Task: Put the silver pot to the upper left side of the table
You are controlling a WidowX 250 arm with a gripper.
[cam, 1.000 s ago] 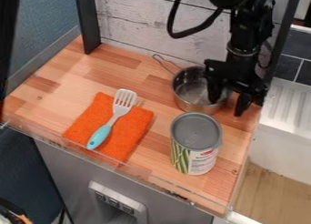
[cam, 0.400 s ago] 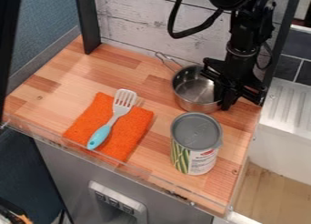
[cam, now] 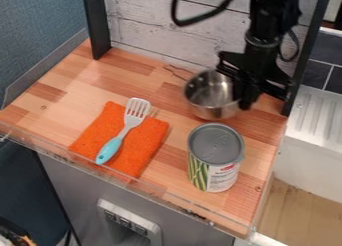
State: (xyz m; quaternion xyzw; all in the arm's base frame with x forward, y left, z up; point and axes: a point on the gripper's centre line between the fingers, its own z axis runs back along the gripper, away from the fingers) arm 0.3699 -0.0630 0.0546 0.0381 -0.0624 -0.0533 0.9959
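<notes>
Silver pot gripped by right wall, just starting to shift left

End effector (cam: pixel 242 99) is closed on the right wall of the silver pot (cam: pixel 208 111). Earliest frame has it spread over that wall; next one has it closed there. Now pot and end effector sit slightly farther left and toward the far edge than in both, wire handle (cam: pixel 178 73) shifted along with them. Pot follows the arm, so grasp seems to work; looks like the carry is beginning. Pot may be just off the bench (cam: pixel 73 86), can't tell for sure.

Pot is on the far right part of the bench, beyond the can (cam: pixel 217 157), apart from it. Goal is the far left area, so most of the trip is left. Next move: probably a bit more lift, then leftward along the far side, past the orange cloth (cam: pixel 145 147) and spatula (cam: pixel 135 120).

Pot look: small, shiny metal, round, open top, roughly upright, bare inside as far as seen. Thin looped handle points far left, toward the back wall (cam: pixel 160 32). Held on one side only, so it could tilt or swing; handle could catch on the wall if carried too close.
</notes>
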